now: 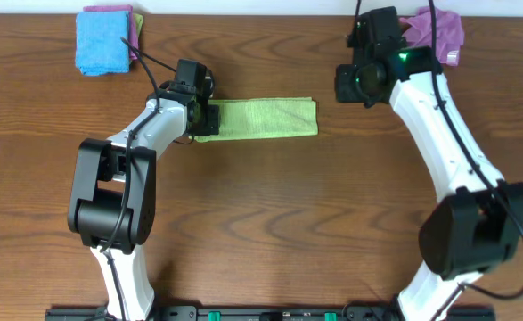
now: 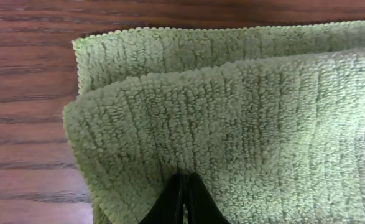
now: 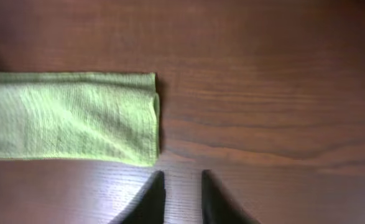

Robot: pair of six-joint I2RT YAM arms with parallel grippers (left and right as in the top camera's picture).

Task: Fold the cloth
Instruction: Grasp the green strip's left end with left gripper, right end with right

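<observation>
**Two arms and one green cloth, folded into a long strip**

I am looking down at a big brown wooden table [image 1: 270, 205]. It fills almost the whole overhead view. The left arm [image 1: 127, 169] reaches up from the bottom and bends in toward the middle. The right arm [image 1: 439, 134] reaches up along the right side.

The green cloth [image 1: 261, 118] lies flat near the middle of the table, a bit toward the top. It is a long, thin strip that runs left to right. In the left wrist view I see two layers at its left end, with the top one a little short of the one below.

A blue cloth [image 1: 102, 40] sits in the top left corner, on top of a pink cloth [image 1: 137, 25]. A purple cloth [image 1: 439, 27] lies in the top right corner, partly behind the right arm.

The left gripper [image 2: 183, 193] is at the left end of the green cloth. Its fingers are squeezed together, pinching the top layer.

The right gripper [image 3: 182, 186] is just past the right end of the green cloth, over bare wood. Its fingers are a little apart and hold nothing.
</observation>
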